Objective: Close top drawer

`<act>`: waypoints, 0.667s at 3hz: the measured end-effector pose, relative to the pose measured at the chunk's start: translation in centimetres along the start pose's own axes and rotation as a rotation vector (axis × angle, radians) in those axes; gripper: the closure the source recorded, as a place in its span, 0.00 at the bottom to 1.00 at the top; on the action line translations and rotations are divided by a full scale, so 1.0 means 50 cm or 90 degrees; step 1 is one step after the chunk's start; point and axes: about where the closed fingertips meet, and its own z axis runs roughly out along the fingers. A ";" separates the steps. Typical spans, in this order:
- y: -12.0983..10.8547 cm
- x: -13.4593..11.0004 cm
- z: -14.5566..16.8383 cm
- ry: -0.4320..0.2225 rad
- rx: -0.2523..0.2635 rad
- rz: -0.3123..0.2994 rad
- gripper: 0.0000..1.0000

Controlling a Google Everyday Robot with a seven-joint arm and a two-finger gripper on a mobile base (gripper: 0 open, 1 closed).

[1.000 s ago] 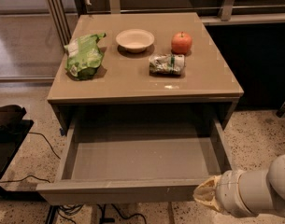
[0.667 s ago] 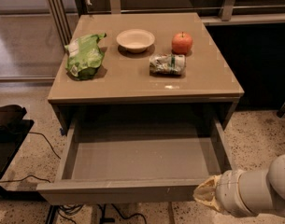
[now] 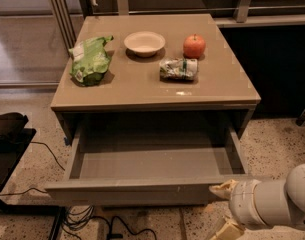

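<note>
At lower right, making the closing push.
Your white two-finger gripper (image 3: 225,209) is spread and empty just beside the wide grey-brown top drawer (image 3: 137,189), pulled out across bottom centre; next you likely keep pressing its front straight inward.

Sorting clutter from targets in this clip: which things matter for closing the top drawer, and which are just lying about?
Job: drawer, pulled open; hand by its front right corner.
Lying about on the tabletop: green bag, bowl, apple, packet.
</note>
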 end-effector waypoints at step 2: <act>-0.139 -0.057 0.057 -0.073 0.039 -0.036 0.42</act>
